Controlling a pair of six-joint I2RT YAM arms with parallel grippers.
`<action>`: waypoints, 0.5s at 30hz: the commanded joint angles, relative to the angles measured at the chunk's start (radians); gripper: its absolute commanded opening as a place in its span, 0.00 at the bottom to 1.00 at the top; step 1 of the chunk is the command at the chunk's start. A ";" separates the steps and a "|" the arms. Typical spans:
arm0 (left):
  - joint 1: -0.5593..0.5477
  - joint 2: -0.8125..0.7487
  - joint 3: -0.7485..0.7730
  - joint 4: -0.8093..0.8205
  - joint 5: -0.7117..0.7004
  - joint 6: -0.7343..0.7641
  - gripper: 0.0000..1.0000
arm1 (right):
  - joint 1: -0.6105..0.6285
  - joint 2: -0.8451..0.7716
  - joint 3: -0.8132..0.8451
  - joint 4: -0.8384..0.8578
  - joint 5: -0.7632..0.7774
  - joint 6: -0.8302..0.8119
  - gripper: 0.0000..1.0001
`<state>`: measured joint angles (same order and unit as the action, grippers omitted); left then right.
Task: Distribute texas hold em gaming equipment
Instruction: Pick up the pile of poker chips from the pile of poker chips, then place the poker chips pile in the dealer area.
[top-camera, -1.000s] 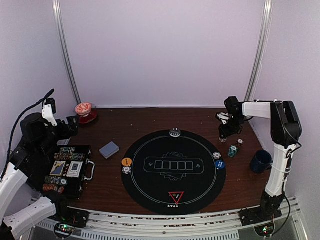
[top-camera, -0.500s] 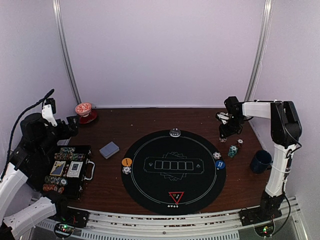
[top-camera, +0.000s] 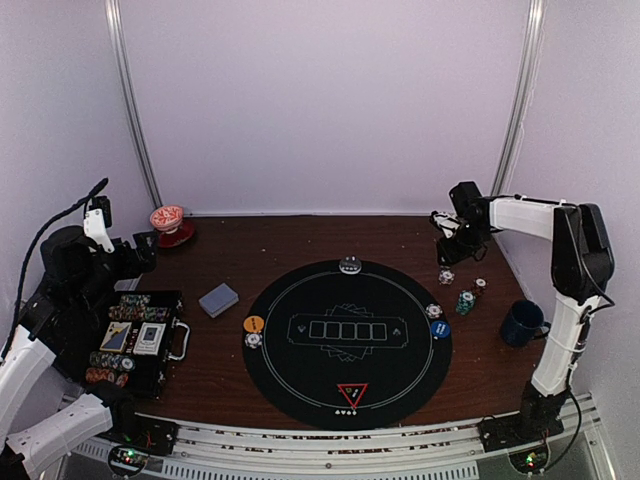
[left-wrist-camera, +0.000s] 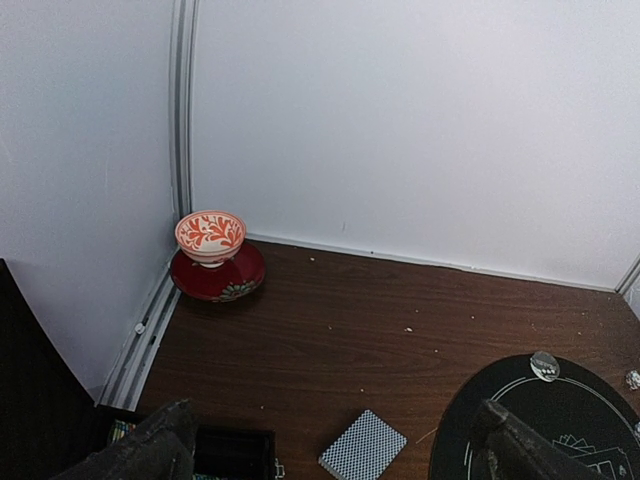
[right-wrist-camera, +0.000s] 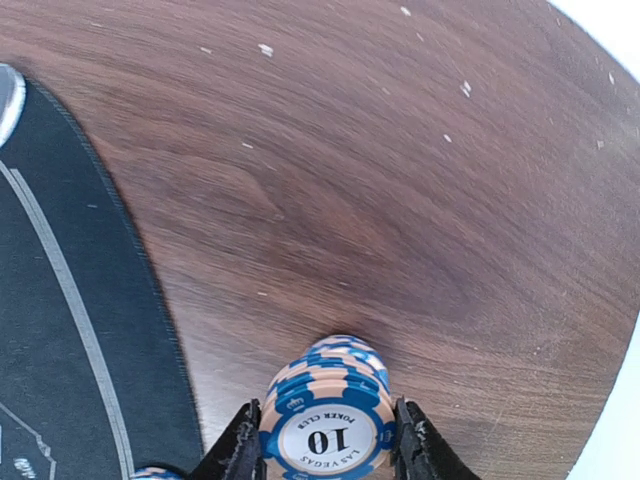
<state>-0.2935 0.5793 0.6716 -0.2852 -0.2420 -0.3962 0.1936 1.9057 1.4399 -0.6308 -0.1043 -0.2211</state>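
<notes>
Two arms show. The right arm (top-camera: 560, 250) stands at the right edge of the top view, bent toward the upper right. Its gripper (right-wrist-camera: 327, 408) is clamped on a chip stack (right-wrist-camera: 325, 435) beside the mat (right-wrist-camera: 60, 300). The left gripper (left-wrist-camera: 330, 440) at the left edge is wide open, holding nothing.

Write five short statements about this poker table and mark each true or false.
1. The top chip of the stack between the right gripper's fingers reads 10. True.
2. The left gripper holds the deck. False: it is open and empty; the deck lies on the table, left of the mat.
3. The mug stands on the mat. False: it stands on bare wood to the right of it.
4. The triangle lies at the mat's near edge. True.
5. The cup sits on a saucer in the far left corner. True.
</notes>
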 joint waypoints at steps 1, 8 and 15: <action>0.013 0.000 -0.006 0.049 0.008 -0.009 0.98 | 0.053 -0.057 0.017 0.013 0.012 0.006 0.32; 0.017 0.001 -0.007 0.049 -0.002 -0.009 0.98 | 0.202 -0.007 0.130 -0.013 0.034 0.013 0.31; 0.024 0.002 -0.007 0.050 -0.005 -0.013 0.98 | 0.366 0.171 0.375 -0.079 0.086 0.008 0.31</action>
<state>-0.2836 0.5819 0.6716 -0.2852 -0.2428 -0.3965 0.4904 1.9705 1.6867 -0.6670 -0.0692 -0.2157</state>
